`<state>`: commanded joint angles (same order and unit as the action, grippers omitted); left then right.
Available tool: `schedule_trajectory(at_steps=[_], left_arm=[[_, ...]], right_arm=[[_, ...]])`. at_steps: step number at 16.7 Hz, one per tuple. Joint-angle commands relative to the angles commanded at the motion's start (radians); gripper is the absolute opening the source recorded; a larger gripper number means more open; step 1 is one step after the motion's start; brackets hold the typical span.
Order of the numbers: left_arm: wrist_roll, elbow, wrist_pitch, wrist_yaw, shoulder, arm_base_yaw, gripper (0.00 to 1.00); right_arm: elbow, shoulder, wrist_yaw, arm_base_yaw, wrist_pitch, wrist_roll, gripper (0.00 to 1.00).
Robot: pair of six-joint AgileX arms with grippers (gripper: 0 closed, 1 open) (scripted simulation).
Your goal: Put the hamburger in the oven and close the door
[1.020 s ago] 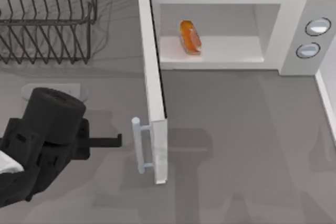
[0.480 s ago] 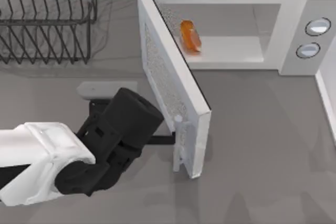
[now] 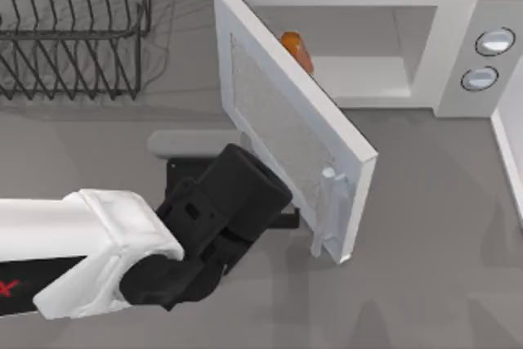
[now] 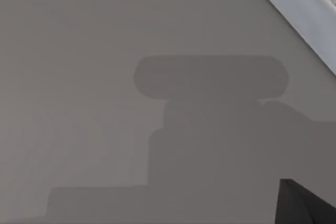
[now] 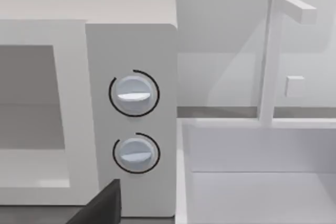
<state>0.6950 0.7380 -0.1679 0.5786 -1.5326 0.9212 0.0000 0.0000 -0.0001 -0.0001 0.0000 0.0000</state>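
Our left gripper [image 3: 288, 218] at lower centre of top view, tip against outer face of door [image 3: 286, 124], just beside silver bar handle [image 3: 330, 210]; cannot tell finger state. Door hangs half swung, at diagonal across cavity mouth. Hamburger [image 3: 297, 48] sits inside oven [image 3: 445, 38], upper centre, partly hidden behind door edge. We judge placing done, closing about half done; remaining: push door flush. Wire rack [image 3: 73, 30] at upper left of desk [image 3: 425, 243]. Right arm parked out of top view.
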Motion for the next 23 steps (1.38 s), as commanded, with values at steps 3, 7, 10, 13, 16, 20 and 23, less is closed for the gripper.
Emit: schedule_trajectory(at_steps=[3,7,10,13,16,20,23], left_arm=[[0.052,0.071,-0.045,0.028,-0.07,0.051,0.0],[0.12,0.27,-0.107,0.059,-0.221,0.118,0.0],[0.176,0.363,-0.159,0.086,-0.301,0.17,0.0],[0.185,0.373,-0.168,0.091,-0.312,0.179,0.0],[0.185,0.374,-0.167,0.089,-0.31,0.176,0.0],[0.222,0.49,-0.23,0.105,-0.402,0.209,0.0],[0.264,0.669,-0.31,0.119,-0.508,0.245,0.0]], right_arm=[[0.0,0.0,0.0,0.0,0.0,0.0,1.0],[0.0,0.0,0.0,0.0,0.0,0.0,1.0],[0.0,0.0,0.0,0.0,0.0,0.0,1.0],[0.0,0.0,0.0,0.0,0.0,0.0,1.0],[0.0,0.0,0.0,0.0,0.0,0.0,1.0],[0.0,0.0,0.0,0.0,0.0,0.0,1.0],[0.0,0.0,0.0,0.0,0.0,0.0,1.0]])
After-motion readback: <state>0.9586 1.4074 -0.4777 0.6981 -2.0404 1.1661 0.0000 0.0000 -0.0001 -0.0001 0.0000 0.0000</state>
